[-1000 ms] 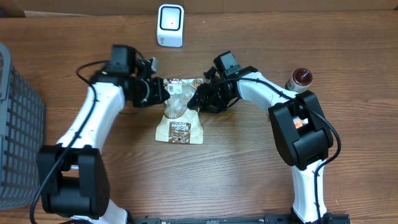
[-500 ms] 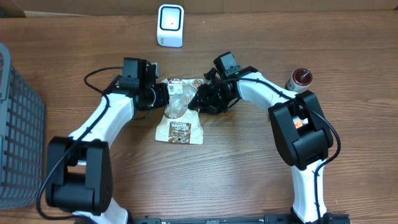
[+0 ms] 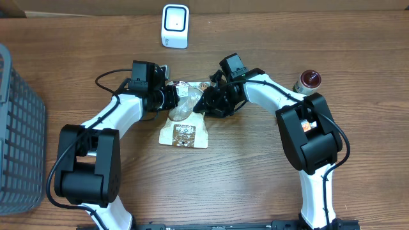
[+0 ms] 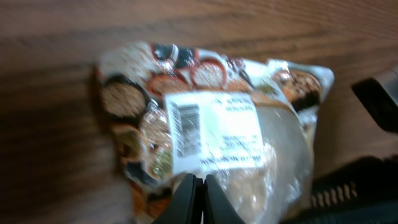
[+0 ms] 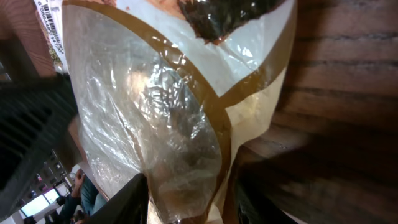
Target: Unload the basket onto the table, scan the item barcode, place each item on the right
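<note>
The item is a clear-windowed snack bag (image 3: 184, 121) with brown print, lying mid-table. A white label with its barcode (image 4: 186, 127) faces up near the bag's top in the left wrist view. My left gripper (image 3: 171, 97) is shut with nothing between its fingertips (image 4: 199, 182), which sit at the bag's upper left edge. My right gripper (image 3: 202, 102) comes in from the right, and its two dark fingers stand on either side of the bag's clear plastic (image 5: 161, 106), shut on it (image 5: 189, 199). The white scanner (image 3: 175, 25) stands at the table's far edge.
A grey mesh basket (image 3: 19, 128) fills the left edge of the table. A small dark-capped jar (image 3: 307, 81) stands to the right, behind the right arm. Bare wood lies in front of the bag.
My left arm has swung right, bringing its shut gripper up to the bag's upper left. The right gripper closed slightly on the bag and has not moved.
</note>
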